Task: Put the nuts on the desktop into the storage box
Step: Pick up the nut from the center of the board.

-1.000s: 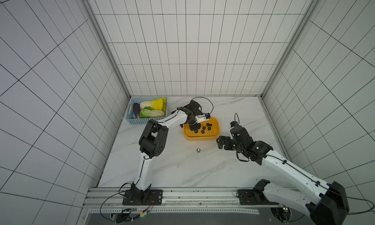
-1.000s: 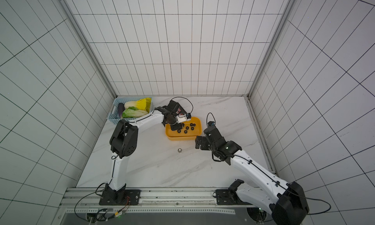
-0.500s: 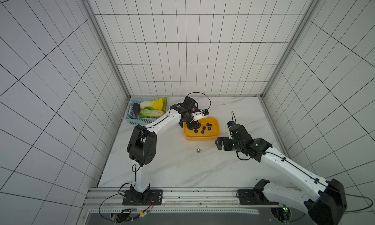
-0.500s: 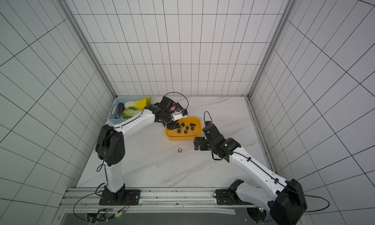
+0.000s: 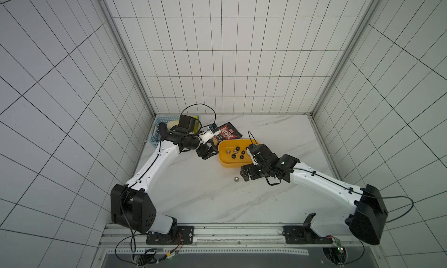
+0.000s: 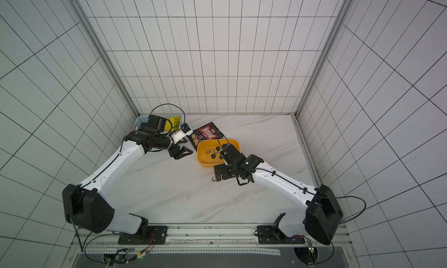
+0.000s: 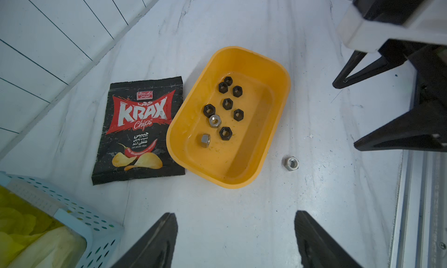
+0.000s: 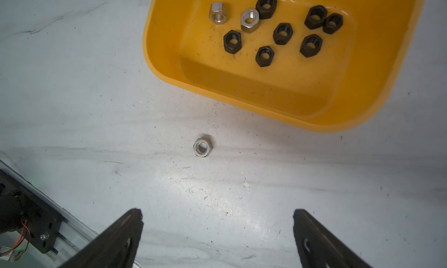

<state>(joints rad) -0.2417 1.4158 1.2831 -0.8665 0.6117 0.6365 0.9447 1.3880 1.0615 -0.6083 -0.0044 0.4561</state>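
While left pincer (image 7: 234, 216) and right pincer (image 8: 216, 212) gape empty, storage box (image 7: 263, 66) holds nine nuts (image 7: 227, 104).

A shallow yellow-orange storage box (image 7: 242, 167), rectangular with rounded corners, is set upright on the white, grey-veined desktop (image 8: 96, 109), in its back half and about midway between the side edges; seven black nuts (image 7: 227, 104) are scattered flat on its floor, two of them touching; two silver nuts (image 7: 214, 121) are lodged among them, one tipped on its side; a third silver nut (image 8: 203, 147) is found flat on the tabletop, hole up, near the box's front wall but apart from it.
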